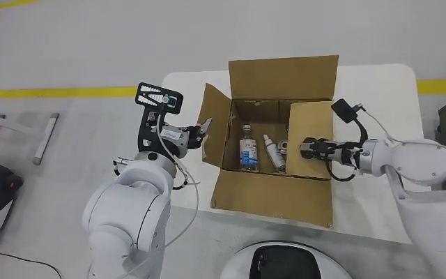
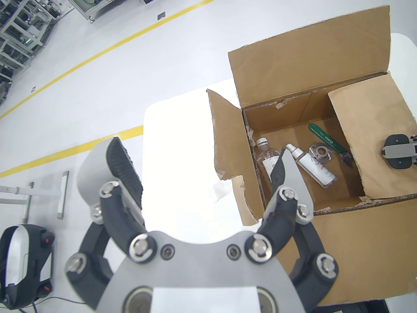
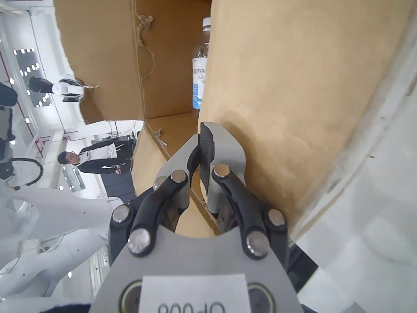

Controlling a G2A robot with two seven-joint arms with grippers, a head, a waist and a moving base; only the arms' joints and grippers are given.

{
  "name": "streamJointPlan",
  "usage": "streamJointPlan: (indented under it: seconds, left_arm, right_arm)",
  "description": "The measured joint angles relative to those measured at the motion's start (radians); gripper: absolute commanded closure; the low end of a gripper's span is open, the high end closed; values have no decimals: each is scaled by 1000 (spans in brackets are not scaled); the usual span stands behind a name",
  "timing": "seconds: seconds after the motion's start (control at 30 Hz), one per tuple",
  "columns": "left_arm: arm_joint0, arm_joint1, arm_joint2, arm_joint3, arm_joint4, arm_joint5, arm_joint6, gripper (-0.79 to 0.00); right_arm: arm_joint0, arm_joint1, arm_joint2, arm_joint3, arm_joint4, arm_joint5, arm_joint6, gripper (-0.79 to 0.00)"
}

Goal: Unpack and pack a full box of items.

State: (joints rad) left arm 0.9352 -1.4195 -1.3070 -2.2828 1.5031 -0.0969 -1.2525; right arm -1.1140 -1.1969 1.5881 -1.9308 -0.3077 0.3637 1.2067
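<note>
Apparently at the flap-closing stage of packing. Right tool (image 3: pixel 203 128) shut and pressing on the top face of the right flap (image 1: pixel 310 139), folded in over the cardboard box (image 1: pixel 272 197) on the white counter (image 1: pixel 390 118). Left tool (image 2: pixel 199 147) spread wide and empty, just outside the torn left flap (image 2: pixel 224 138). Ahead of the left tool, down on the box floor: a clear bottle (image 1: pixel 249 150) nearest, then a white spray bottle (image 1: pixel 274 153), a metal flange (image 2: pixel 320 151) and a green-handled implement (image 2: pixel 321 135), the last close by the flap under the right tool. To do this well: push the flap inward along its crease rather than straight down, keep the tool shut, and go gently with such ragged cardboard. Hold the left tool ready to steady the near wall against sliding. Only then fold in the other flaps, leaving the bottle in the box. Printed labels on both bottles, red and blue marks on the clear one's; writing on the green handle too small to make out.
</note>
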Motion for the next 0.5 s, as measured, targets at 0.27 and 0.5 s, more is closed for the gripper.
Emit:
streamJointPlan:
  seconds: [0.27, 0.5]
  left_arm:
    - [0, 0, 0, 0, 0, 0, 0, -785]
    - [0, 0, 0, 0, 0, 0, 0, -785]
  right_arm:
    - [-46, 28, 170, -273, -181, -120, -161, 0]
    - [-159, 37, 256, -369, -284, -231, -255, 0]
